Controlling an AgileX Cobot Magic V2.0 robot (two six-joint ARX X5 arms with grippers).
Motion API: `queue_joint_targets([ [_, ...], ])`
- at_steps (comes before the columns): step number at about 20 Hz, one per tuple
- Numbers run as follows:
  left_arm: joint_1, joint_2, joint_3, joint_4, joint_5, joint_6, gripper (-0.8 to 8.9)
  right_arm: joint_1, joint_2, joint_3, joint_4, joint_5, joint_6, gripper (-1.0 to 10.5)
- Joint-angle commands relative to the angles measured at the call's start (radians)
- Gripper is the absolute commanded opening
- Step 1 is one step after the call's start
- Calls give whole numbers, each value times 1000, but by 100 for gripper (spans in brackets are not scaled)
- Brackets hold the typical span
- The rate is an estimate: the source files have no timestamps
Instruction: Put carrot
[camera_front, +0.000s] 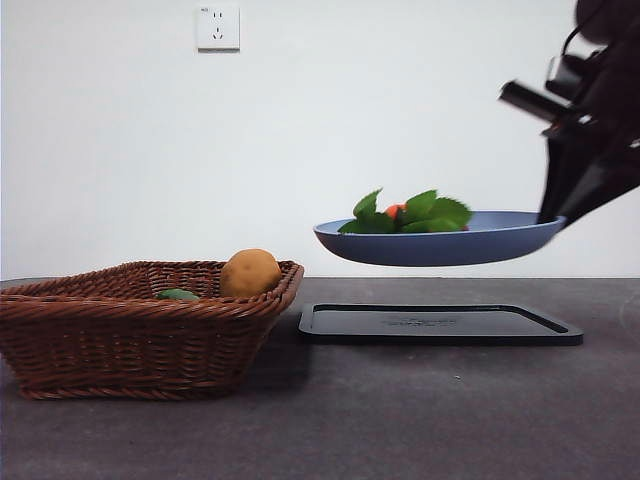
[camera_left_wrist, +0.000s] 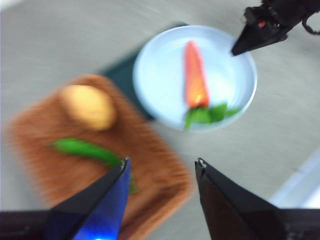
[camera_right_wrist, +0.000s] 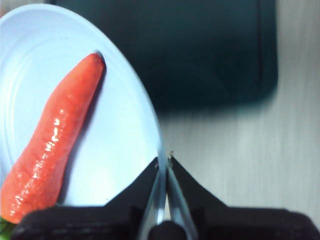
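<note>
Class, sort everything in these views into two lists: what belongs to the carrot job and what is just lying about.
Belonging to the job:
- carrot, lying in the plate
- blue plate, held in the air above the black tray
- right hand, shut on the plate's rim

Just lying about:
- wicker basket
- yellow-orange lump in it
- green vegetable in it
- black tray
- left hand, open, holding nothing

- The worktop is a dark grey, matte surface that runs back to a white wall.
- A brown woven basket stands directly on the worktop.
- A flat black tray also lies directly on the worktop, just beside the basket, with a narrow strip of bare surface between the two.
- The tray is low and rectangular with a raised rim; its rim sits lower than the basket's.
</note>
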Motion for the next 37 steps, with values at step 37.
queue_joint_targets([
  [37,337,185,4,70,6,300,6,114,10,245,-354,269,-204,4],
])
